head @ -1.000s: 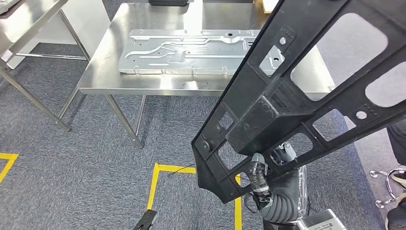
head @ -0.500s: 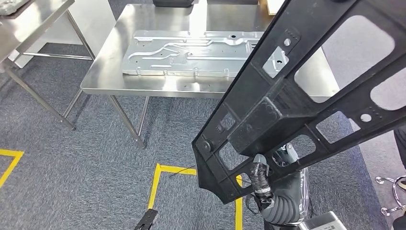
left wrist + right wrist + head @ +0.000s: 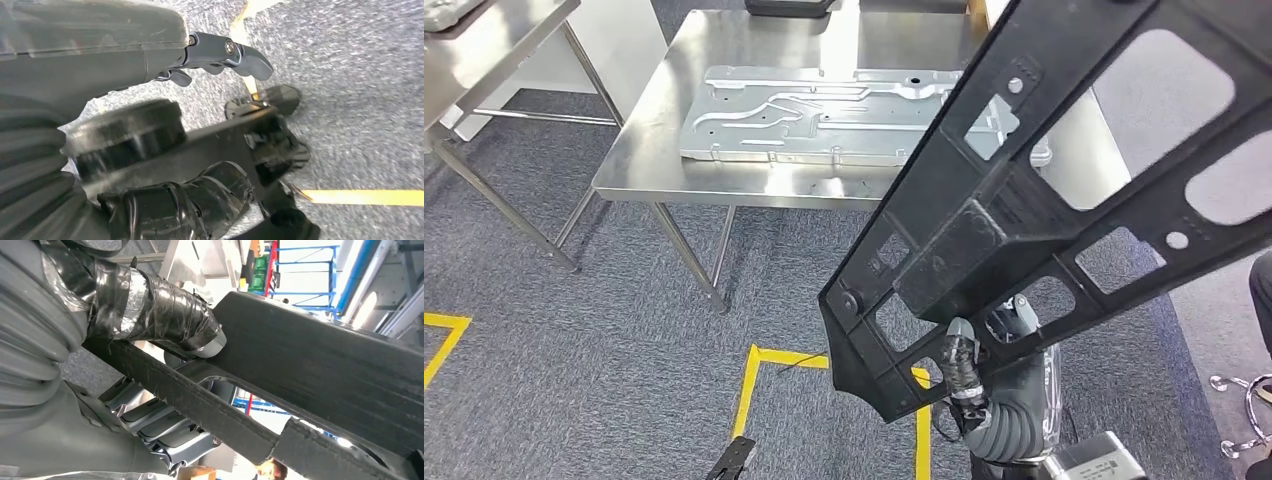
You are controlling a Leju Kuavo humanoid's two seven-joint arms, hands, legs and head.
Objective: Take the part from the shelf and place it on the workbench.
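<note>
The part is a large black frame [image 3: 1024, 200] with several cut-out windows. It slants from low centre up to the top right of the head view and hides the table's right side. My right hand [image 3: 984, 385] grips its lower end from below, the taped thumb [image 3: 155, 310] pressed on the frame's bar [image 3: 325, 370]. The steel workbench [image 3: 634, 170] stands ahead across the carpet, apart from the part. In the left wrist view my left hand [image 3: 100, 55] hangs over the floor, its fingers [image 3: 225, 50] and thumb [image 3: 190, 205] apart and holding nothing.
A silver stamped metal panel [image 3: 814, 115] lies across the workbench. A second steel table [image 3: 484, 50] stands at the far left. Yellow tape lines [image 3: 749, 385] mark the grey carpet. A person's dark clothing [image 3: 1262, 290] and a chair base [image 3: 1239, 400] sit at the right edge.
The whole view has shifted slightly, so the workbench sits a little differently in the picture. The black frame has swayed a bit but stays in my right hand's grip.
</note>
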